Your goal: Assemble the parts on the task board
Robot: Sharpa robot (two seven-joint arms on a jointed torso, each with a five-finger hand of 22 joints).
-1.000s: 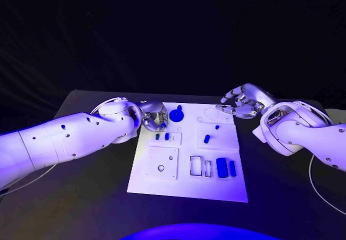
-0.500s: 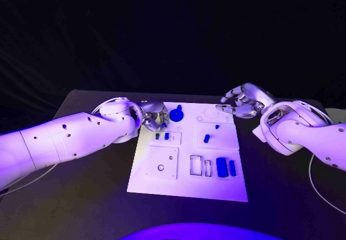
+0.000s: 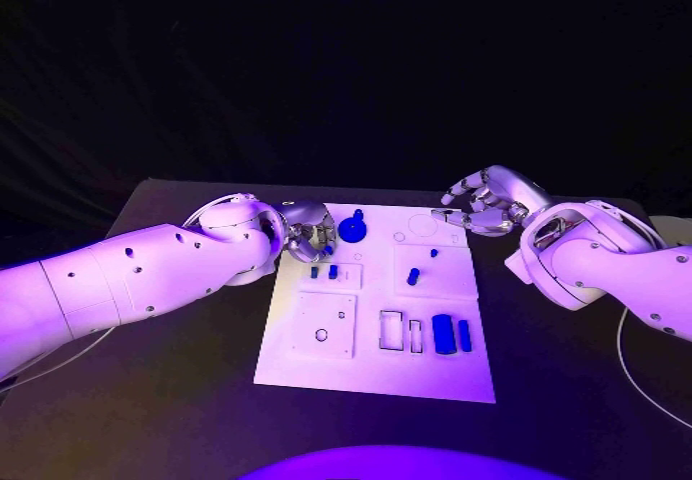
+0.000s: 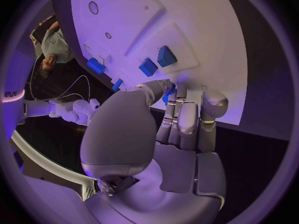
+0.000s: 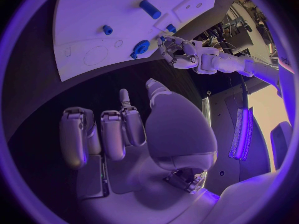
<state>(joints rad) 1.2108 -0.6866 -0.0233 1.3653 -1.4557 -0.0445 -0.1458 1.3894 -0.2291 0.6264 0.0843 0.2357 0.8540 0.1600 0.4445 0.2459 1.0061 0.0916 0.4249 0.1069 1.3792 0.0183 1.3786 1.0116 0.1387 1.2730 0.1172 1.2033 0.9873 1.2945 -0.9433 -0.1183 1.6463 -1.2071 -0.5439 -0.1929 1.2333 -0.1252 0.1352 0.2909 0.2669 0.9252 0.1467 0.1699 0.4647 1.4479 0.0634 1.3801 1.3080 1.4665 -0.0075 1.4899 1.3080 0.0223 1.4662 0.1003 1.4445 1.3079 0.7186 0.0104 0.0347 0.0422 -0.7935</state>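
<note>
Tabletop [image 3: 173, 400] dark, with the white board [image 3: 378, 360] lying at its centre. At about ten o'clock of the board the left hand [image 3: 307, 238] sits over the far-left edge, fingers curled round a small blue piece [image 4: 168, 92] that looks pinched at its tips. Just beside it stands the round blue knob [image 3: 353, 232], with two small blue pegs [image 3: 323, 272] below. Toward five o'clock lie the long blue blocks [image 3: 450, 335] by their slots. At two o'clock the right hand [image 3: 483, 207] hovers off the board, fingers loosely apart, holding nothing. To do this step well, I'd judge: keep the piece upright, line it over its hole, press straight down
</note>
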